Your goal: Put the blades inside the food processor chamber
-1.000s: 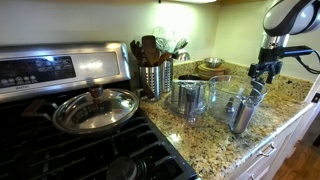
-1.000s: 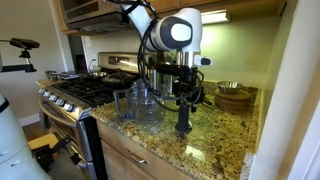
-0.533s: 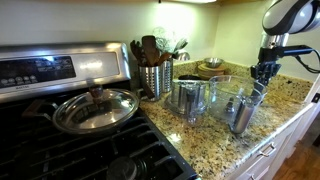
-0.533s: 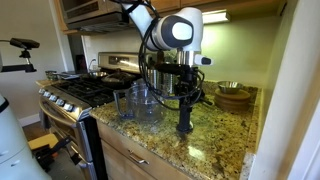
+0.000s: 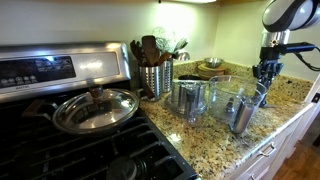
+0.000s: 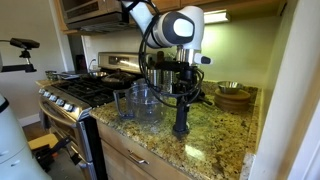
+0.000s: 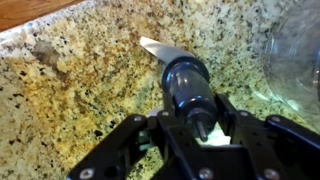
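Note:
The blades [image 5: 243,112] are a dark stem with silver wings, standing upright on the granite counter. My gripper [image 5: 266,74] comes down from above and is shut on the top of the stem. An exterior view from the opposite side shows the blades [image 6: 181,120] under the gripper [image 6: 183,90]. In the wrist view the dark stem [image 7: 187,82] runs up between my fingers [image 7: 236,128], with one silver wing [image 7: 165,50] past it. The clear food processor chamber [image 5: 188,98] stands on the counter between the stove and the blades. In an exterior view that chamber [image 6: 136,102] shows its handle.
A clear lid [image 5: 226,90] sits between chamber and stove. A stove [image 5: 60,120] with a lidded pan [image 5: 95,108] lies further along. A steel utensil holder [image 5: 153,76] and stacked bowls [image 5: 210,68] stand at the back. The counter's front edge [image 5: 270,140] is close by.
The jaws were open around the stem one second ago and have closed on it. The arm and the blades have hardly moved.

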